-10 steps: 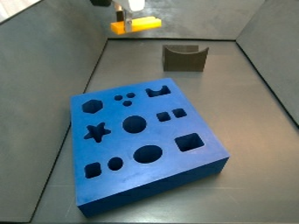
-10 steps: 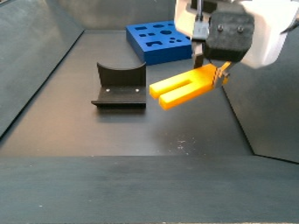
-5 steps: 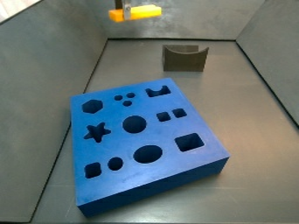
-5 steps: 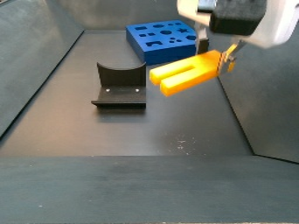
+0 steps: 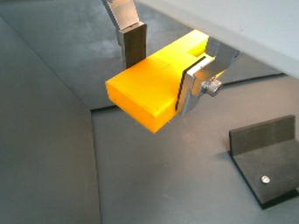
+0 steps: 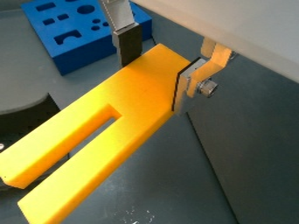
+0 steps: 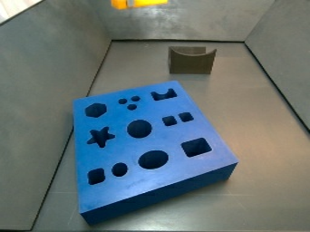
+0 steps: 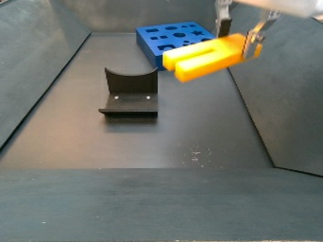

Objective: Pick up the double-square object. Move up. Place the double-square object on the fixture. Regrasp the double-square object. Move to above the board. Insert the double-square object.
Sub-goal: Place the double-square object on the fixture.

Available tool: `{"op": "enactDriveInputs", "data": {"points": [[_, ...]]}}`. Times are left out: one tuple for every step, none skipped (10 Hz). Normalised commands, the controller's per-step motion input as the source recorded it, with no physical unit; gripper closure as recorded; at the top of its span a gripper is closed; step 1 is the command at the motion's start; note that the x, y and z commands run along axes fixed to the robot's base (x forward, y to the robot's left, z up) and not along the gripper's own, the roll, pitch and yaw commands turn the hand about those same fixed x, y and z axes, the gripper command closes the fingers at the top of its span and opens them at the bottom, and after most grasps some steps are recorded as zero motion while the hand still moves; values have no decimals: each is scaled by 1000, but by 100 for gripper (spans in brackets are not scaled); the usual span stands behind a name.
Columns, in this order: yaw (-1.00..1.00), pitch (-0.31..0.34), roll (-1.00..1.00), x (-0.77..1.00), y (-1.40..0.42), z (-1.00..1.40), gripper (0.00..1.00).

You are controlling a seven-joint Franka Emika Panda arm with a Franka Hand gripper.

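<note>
Yellow-orange grooved plastic bar (image 8: 210,57) is clamped in our gripper (image 5: 163,74), lifted; the dark grey notched fixture (image 8: 128,93) comes next.

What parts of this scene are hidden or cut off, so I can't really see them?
- The gripper: in both side views the top edge cuts off most or all of it.
- The bar: in a side view only a sliver shows at the top edge.
- The board: in a wrist view the frame edge cuts off part of it.
- The fixture: cut by the frame edge.
</note>
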Motion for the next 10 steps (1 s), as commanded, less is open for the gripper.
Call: {"op": "enactDriveInputs", "data": {"points": [[18, 83, 77, -6, 7, 192, 100], [1000, -1, 2, 1000, -416, 41, 100], [1000, 1, 0, 1000, -412, 15, 100], [1000, 4, -2, 1000, -370, 12, 100], [1000, 6, -7, 1000, -331, 11, 100], [1000, 9, -11, 1000, -309, 9, 100], [1000, 13, -17, 1000, -275, 7, 100], [1000, 17, -21, 1000, -251, 6, 100], [1000, 23, -27, 1000, -227, 4, 100], [1000, 29, -34, 1000, -206, 3, 100]]}}
